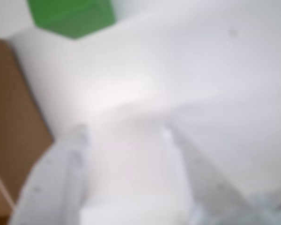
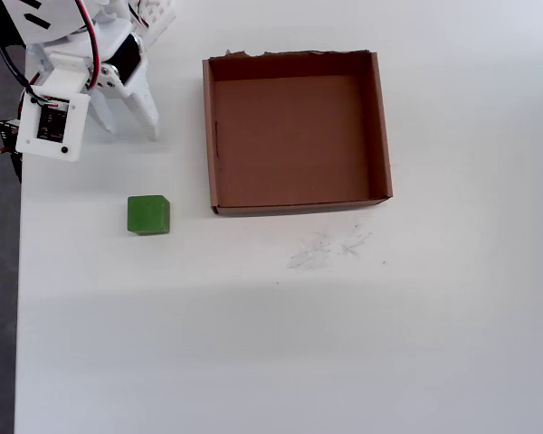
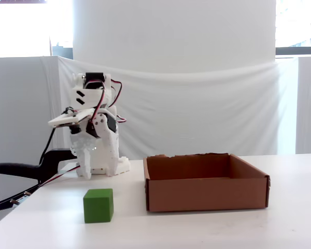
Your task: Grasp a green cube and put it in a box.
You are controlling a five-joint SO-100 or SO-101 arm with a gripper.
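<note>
White tabletop [image 2: 253, 344] carries the green cube [image 2: 148, 215] just left of the box [image 2: 296, 208] in the overhead view, apart from its wall, while the hand [image 2: 128, 127] hangs farther back with its two fingers spread and holding nothing.
</note>
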